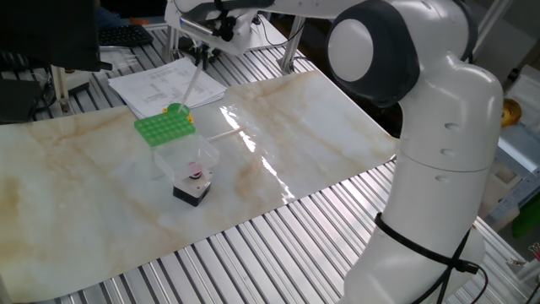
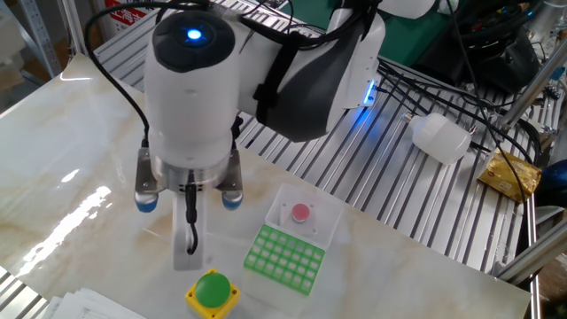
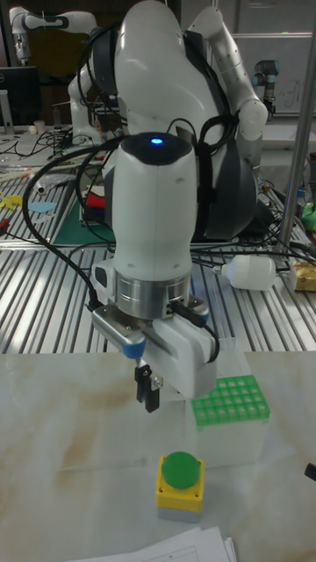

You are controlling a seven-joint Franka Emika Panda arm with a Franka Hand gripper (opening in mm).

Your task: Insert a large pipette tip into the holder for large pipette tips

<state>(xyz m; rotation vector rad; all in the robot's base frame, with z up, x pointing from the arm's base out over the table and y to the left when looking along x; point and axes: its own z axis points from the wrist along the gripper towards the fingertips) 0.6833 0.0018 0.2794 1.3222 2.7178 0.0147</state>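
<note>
Above the marbled worktop (image 1: 101,177) the white arm (image 1: 422,127) reaches over — its pincer (image 1: 201,57) clenched on the large pipette tip (image 1: 192,87), which slants down toward the green holder (image 1: 163,127). The holder sits just beside a green-and-yellow button (image 2: 213,292) and near a black box with a red button (image 1: 192,186). A second, loose tip (image 1: 221,133) lies flat on the worktop.

The frames show one green rack (image 2: 285,260) of holes, one small black box (image 1: 192,191) with a red button, and one round green knob on a yellow base (image 3: 181,481). Two slender pipette tips appear: one (image 1: 193,87) at the gripper, one (image 1: 221,133) lying on the table. One stack of printed papers (image 1: 164,84) lies at the table's edge.
</note>
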